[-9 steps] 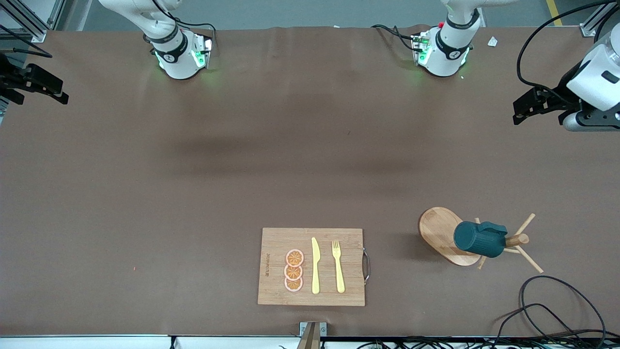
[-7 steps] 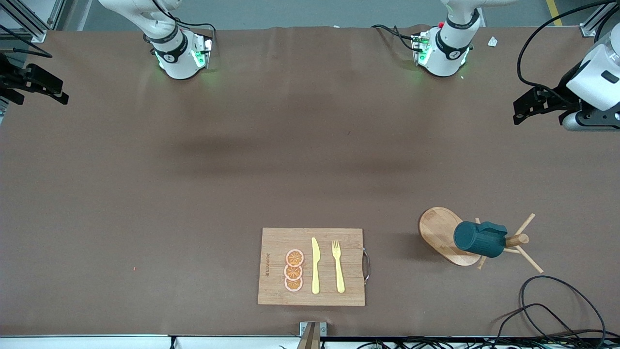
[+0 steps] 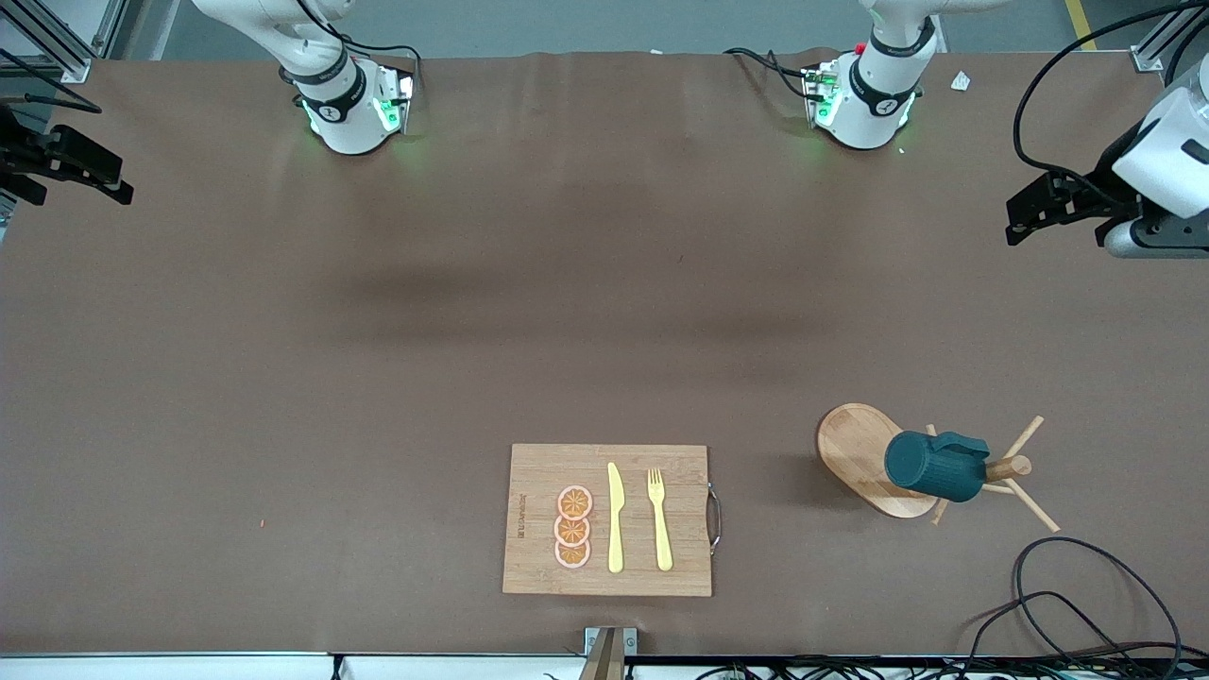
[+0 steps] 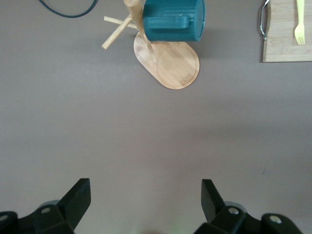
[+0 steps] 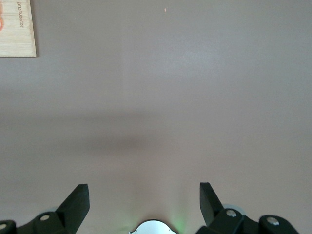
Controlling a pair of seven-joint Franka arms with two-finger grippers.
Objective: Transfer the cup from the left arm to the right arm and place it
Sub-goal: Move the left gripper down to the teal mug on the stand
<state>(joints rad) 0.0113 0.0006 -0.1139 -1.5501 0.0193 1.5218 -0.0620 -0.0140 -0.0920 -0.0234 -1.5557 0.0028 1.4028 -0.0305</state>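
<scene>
Left wrist view shows the left gripper (image 4: 145, 204) with its two black fingers spread wide and nothing between them, hanging over bare brown table (image 4: 146, 136) at the left arm's end. Ahead of it, the small dark teal-green ribbed mug (image 4: 173, 19) hangs tipped on its side on the wooden peg rack with the oval bamboo base (image 4: 168, 63), its handle uppermost. That is likely why the jaws stand wide: the mug's body must fit between them before it can be lifted off its peg.

In the front view the mug (image 3: 935, 466) sits near the camera's edge of the table, toward the left arm's end, beside a rectangular bamboo cutting board (image 3: 534, 472) carrying a yellow plastic knife (image 3: 615, 519), a yellow fork (image 3: 658, 519) and three orange slices (image 3: 572, 527).

The right gripper (image 5: 144, 202), also spread and empty, waits over bare table at the right arm's end, presumably until the handover.
</scene>
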